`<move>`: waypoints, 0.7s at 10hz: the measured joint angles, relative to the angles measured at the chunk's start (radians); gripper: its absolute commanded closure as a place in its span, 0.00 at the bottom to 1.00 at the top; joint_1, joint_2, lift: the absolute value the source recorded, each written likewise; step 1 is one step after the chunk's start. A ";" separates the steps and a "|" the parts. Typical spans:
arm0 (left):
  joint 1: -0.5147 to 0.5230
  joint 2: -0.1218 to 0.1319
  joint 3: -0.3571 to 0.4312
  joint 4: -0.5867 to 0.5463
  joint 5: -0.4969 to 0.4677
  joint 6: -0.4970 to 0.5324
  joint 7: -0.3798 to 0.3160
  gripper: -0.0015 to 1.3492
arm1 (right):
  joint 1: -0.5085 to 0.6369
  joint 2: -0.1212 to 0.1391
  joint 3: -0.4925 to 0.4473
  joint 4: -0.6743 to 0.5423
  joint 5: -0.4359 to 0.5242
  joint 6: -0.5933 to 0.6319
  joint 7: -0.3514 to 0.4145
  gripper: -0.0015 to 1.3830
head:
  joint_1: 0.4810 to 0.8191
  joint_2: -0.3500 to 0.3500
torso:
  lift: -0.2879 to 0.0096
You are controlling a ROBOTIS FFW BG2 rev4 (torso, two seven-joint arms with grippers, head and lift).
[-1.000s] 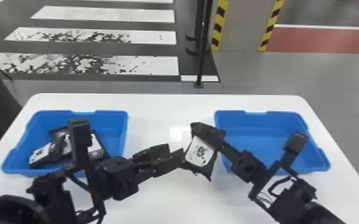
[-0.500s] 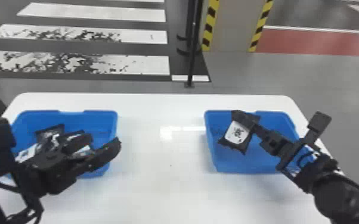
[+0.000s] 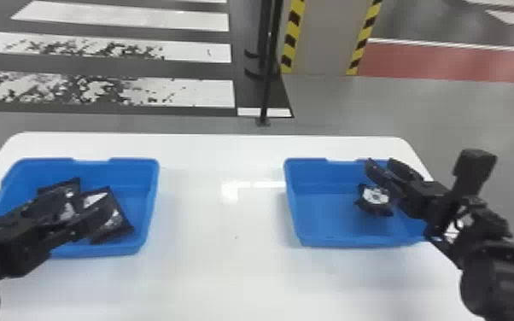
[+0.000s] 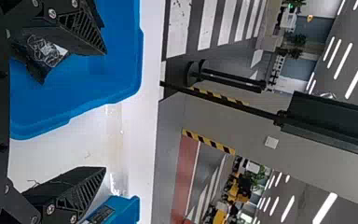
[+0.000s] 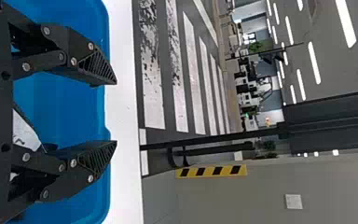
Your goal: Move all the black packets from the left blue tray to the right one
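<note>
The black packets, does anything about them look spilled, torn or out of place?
Nothing stands out. The packets in the left tray lie at odd angles, just a loose jumble, and another packet shows inside the right tray. I see no tear or spill, though the left gripper partly hides the jumble.

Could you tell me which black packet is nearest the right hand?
The black packet in the right blue tray; the others lie in the left blue tray.
</note>
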 measured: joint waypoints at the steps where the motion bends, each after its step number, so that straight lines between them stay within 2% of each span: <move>1: -0.004 0.001 0.000 0.000 -0.011 0.024 0.015 0.12 | 0.065 0.024 -0.001 -0.114 -0.005 -0.009 -0.014 0.15 | 0.63 0.36 | 0.50; 2: -0.008 -0.005 -0.004 0.000 -0.019 0.047 0.051 0.12 | 0.123 0.042 0.003 -0.201 -0.037 -0.011 -0.015 0.15 | 0.63 0.39 | 0.50; 3: -0.023 -0.018 -0.009 0.000 -0.041 0.069 0.084 0.12 | 0.168 0.048 0.022 -0.260 -0.083 -0.006 -0.003 0.15 | 0.63 0.42 | 0.50; 5: -0.067 -0.036 -0.026 0.001 -0.082 0.128 0.161 0.12 | 0.217 0.048 0.051 -0.320 -0.149 0.027 0.031 0.15 | 0.63 0.52 | 0.50; 7: -0.143 -0.037 -0.033 0.068 -0.088 0.237 0.181 0.12 | 0.243 0.045 0.076 -0.352 -0.189 0.061 0.040 0.15 | 0.63 0.56 | 0.50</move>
